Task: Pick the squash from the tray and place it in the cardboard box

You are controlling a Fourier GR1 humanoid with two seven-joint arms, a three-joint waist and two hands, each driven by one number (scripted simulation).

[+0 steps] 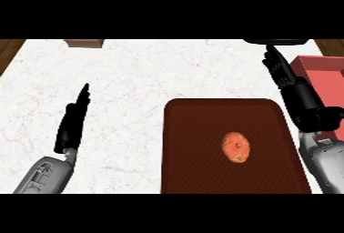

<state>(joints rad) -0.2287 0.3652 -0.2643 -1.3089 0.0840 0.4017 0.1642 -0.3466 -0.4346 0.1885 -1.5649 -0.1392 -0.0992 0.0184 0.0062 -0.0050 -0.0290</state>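
Orange squash [236, 147] lying alone on dark brown tray [201, 136], near the tray's middle, untouched. Judged as the pick step, grasp not yet begun.

Head view: right hand [295, 86] above the tray's right edge, fingers straight and pointing away toward the far counter edge, holding nothing; well apart from the squash. Grey right forearm [326, 164] entering at lower right. Left hand [73, 120] over bare white marble counter [134, 73] left of the tray, fingers straight and together, empty, resting. Red box-like thing [322, 73] at the right edge, partly behind the right hand; probably the target box, though red rather than cardboard-coloured. Small brown object [85, 43] at the far edge, too cropped to identify.

Next move, as judged: bring right hand back and leftward over the squash, lower, curl fingers round it.
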